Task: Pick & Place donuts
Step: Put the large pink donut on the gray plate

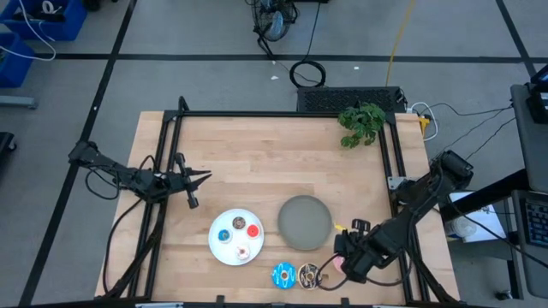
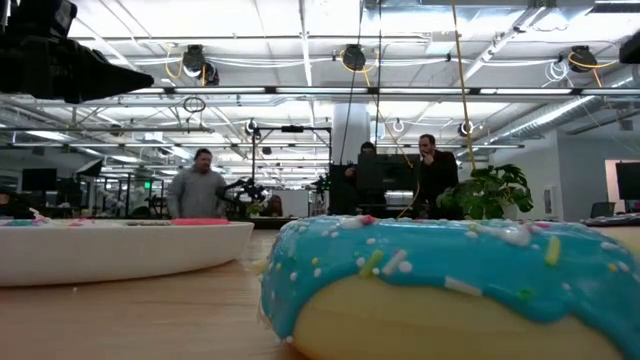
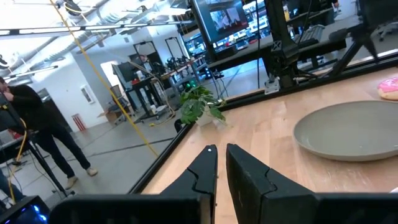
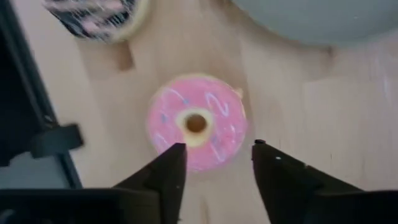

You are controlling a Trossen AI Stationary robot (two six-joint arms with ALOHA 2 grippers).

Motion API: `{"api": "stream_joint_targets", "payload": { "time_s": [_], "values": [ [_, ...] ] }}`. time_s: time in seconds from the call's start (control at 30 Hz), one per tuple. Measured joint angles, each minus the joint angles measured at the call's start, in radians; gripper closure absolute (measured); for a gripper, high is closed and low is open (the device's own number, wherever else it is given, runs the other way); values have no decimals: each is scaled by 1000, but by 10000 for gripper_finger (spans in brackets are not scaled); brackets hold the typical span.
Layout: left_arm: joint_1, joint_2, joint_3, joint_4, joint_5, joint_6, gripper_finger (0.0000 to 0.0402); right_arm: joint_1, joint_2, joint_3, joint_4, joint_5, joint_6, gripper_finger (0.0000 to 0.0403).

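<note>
The pink donut (image 4: 196, 122) lies flat on the table near its right near corner. My right gripper (image 4: 217, 152) hovers above it, open, one finger on each side, touching nothing; in the high view the gripper (image 1: 341, 254) covers most of the donut (image 1: 338, 263). The blue donut (image 1: 283, 275) and the dark brown sprinkled donut (image 1: 309, 275) lie side by side at the near edge. Several tiny donuts sit on the white plate (image 1: 224, 251). My left gripper (image 1: 195, 181) waits at the table's left, with only a thin slit between its fingers (image 3: 208, 167).
The grey plate (image 1: 305, 222) lies between the white plate and my right arm. A green plant (image 1: 361, 121) stands at the far right. A black frame (image 1: 282, 114) runs along the far and side edges. The low view is filled by the blue donut (image 2: 450, 270) and the white plate (image 2: 120, 245).
</note>
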Motion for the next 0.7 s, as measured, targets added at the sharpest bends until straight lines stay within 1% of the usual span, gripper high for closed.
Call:
{"api": "stream_joint_targets", "payload": {
  "time_s": [0.1,0.23,0.4,0.6,0.7],
  "values": [
    [0,0,0,-2,0,0,360,0,0,-36,16,-5,1,208],
    [0,0,0,-5,0,-1,360,-10,0,-95,101,-3,-13,190],
    [0,0,0,-6,0,-11,360,-16,0,-178,220,-5,-25,184],
    [0,0,0,-12,0,-24,360,-16,0,-242,232,-7,-23,183],
    [0,0,0,-12,0,-25,360,-16,0,-262,276,-24,-23,183]
  ]
}}
